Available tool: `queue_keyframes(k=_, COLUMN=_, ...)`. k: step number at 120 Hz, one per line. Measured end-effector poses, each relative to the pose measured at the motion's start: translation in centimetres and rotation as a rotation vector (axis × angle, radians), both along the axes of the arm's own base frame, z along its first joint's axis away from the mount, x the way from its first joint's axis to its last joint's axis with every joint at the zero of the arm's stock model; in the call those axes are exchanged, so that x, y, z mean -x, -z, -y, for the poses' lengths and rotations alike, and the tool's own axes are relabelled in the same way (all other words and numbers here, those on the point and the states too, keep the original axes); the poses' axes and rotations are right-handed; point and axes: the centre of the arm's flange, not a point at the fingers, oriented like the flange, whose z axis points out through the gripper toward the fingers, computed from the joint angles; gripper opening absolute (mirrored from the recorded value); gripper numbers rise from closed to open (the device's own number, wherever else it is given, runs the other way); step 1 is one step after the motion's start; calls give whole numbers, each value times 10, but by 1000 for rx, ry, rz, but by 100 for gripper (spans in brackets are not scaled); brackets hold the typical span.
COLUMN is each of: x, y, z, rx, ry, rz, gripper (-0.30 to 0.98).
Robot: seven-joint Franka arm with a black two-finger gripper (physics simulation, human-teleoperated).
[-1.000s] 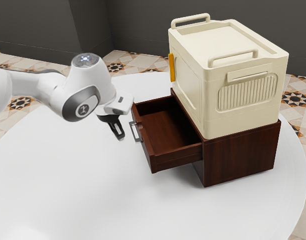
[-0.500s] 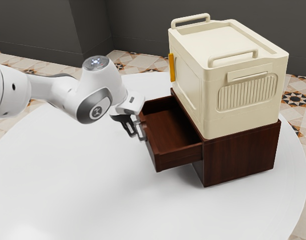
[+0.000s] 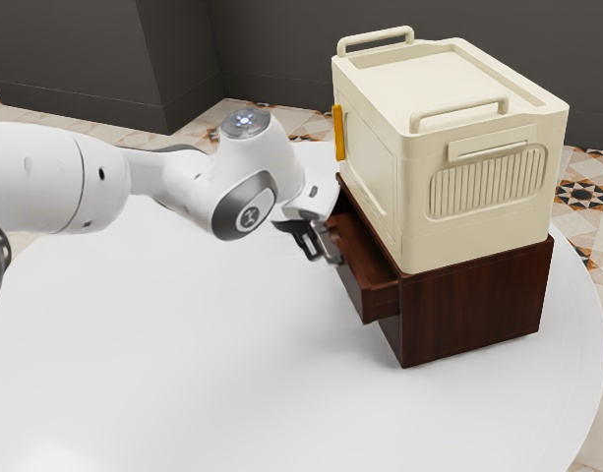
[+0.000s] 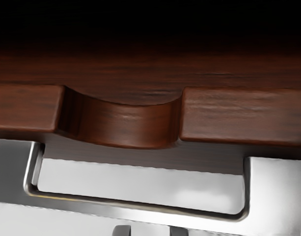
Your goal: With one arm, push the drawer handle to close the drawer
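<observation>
The drawer handle (image 4: pixel 140 212) is a metal frame on the front of the dark wooden drawer (image 3: pixel 357 270), on the side that faces your arm (image 3: pixel 198 182). The drawer is partly open, sticking out of its cabinet (image 3: pixel 478 305). Your gripper (image 3: pixel 318 254) is right at the handle, and in the wrist view its two fingertips stand apart beside the handle's outer bar, with metal visible between them; you have them open, not clasping it. Also in the wrist view, you see a curved notch (image 4: pixel 125 123) in the drawer front's edge, next to the handle's opening.

On top of the cabinet, above the level of the drawer, sits a large cream box (image 3: pixel 380 147). It has two carrying handles (image 3: pixel 458 111), a ribbed panel (image 3: pixel 488 182) on one side and an orange strip (image 3: pixel 339 133) on another. Your arm reaches in from the exterior view's left and covers a bit of the drawer's front end. The cabinet stands on a round white table (image 3: pixel 183 374), with patterned floor tiles (image 3: pixel 584 192) and a dark wall (image 3: pixel 281 59) beyond.

As for markings, you can make out a round logo (image 3: pixel 249 217) on the arm's joint, too small to read.
</observation>
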Motion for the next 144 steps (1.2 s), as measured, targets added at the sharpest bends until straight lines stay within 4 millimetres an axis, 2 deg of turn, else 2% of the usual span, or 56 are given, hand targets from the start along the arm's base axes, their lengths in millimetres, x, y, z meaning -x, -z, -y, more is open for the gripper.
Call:
queue_keyframes(k=26, x=-16, y=1, z=18, rx=27, ry=16, rz=34, gripper=1)
queue_keyframes(k=63, x=-25, y=2, z=30, rx=58, ry=32, rz=73, gripper=1)
queue_keyframes(k=100, x=-33, y=7, z=32, rx=67, ry=35, rz=88, gripper=1)
queue_keyframes(k=107, x=-30, y=2, z=31, rx=69, ry=36, rz=90, gripper=2)
queue_keyframes(k=109, x=-26, y=-2, z=31, rx=74, ry=35, rz=90, gripper=2)
queue_keyframes(k=115, x=5, y=-18, z=17, rx=89, ry=22, rz=74, gripper=2)
queue_keyframes(k=117, x=16, y=-25, z=8, rx=95, ry=10, rz=68, gripper=3)
queue_keyframes(k=123, x=44, y=-65, z=-27, rx=123, ry=-58, rz=45, gripper=5)
queue_keyframes(k=125, x=51, y=-82, z=-37, rx=132, ry=-82, rz=39, gripper=6)
queue_keyframes(k=128, x=55, y=-119, z=-50, rx=148, ry=-118, rz=44, gripper=10)
queue_keyframes(k=137, x=51, y=-236, z=-88, rx=200, ry=-231, rz=75, gripper=26)
queue_keyframes(k=141, x=51, y=-266, z=-104, rx=214, ry=-279, rz=63, gripper=32)
queue_keyframes(k=144, x=50, y=-279, z=-116, rx=222, ry=-315, rz=44, gripper=36)
